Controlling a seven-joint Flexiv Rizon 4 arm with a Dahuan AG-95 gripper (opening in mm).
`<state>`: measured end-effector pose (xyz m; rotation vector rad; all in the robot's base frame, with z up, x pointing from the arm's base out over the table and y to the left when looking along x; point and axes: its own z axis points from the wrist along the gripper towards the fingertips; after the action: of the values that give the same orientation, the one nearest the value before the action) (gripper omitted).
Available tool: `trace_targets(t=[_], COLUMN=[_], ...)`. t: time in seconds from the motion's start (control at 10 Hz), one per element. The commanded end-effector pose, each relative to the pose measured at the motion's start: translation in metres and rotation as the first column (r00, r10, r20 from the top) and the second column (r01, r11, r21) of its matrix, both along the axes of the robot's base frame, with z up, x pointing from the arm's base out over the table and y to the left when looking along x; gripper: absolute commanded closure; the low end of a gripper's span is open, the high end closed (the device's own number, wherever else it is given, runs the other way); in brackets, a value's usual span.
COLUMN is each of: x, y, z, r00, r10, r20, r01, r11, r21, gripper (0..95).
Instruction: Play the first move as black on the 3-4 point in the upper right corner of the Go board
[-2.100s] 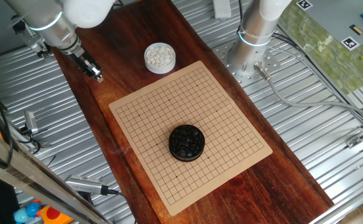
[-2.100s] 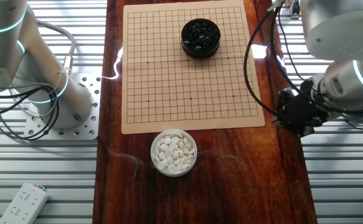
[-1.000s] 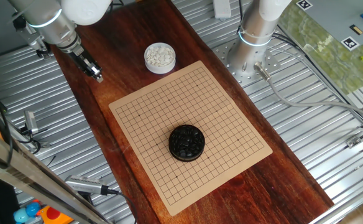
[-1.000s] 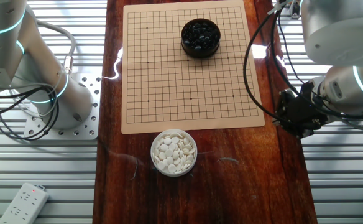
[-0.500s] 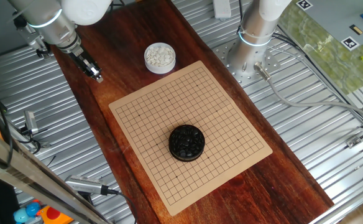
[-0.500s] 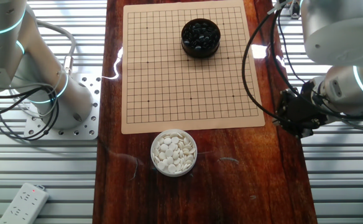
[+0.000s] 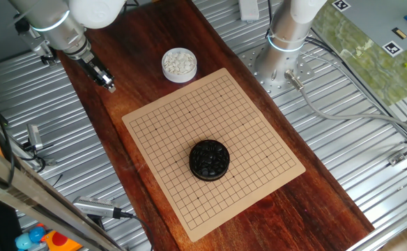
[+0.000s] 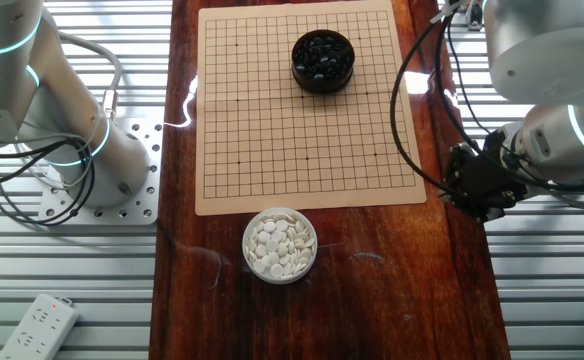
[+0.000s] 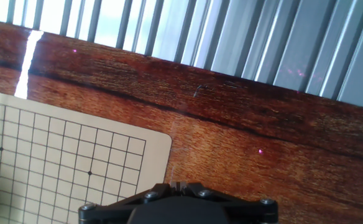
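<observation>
Barely anything shifts: we see the black two-finger gripper point(image 7: 109, 85) still hovering at the tan gridded Go board's point(image 7: 245, 118) ten o'clock, grip unreadable, the round black bowl of glossy black stones point(image 7: 209, 160) untouched.

Glossy black stones point(image 7: 209, 159) fill a dark bowl point(image 7: 193, 168) standing on the Go board point(image 7: 252, 132).

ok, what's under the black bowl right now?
The black bowl of black stones sits on the Go board, covering several grid intersections. Whatever lies beneath it is hidden. The visible grid holds no stones. The hand is off the board.
</observation>
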<state>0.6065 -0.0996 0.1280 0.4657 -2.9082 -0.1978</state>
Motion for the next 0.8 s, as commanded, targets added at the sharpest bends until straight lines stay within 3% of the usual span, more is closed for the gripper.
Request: trace_targets(t=[0.1, 0.8], x=[0.0006, 0.0006], y=[0.0003, 0.0003], z=[-0.0002, -0.0002], r00=[1.0, 0.999], r10=[0.012, 0.041], r20=[0.001, 0.002], r01=[-0.012, -0.041], r11=[1.0, 0.999], r21=[0.002, 0.009], gripper=[95.0, 95.0])
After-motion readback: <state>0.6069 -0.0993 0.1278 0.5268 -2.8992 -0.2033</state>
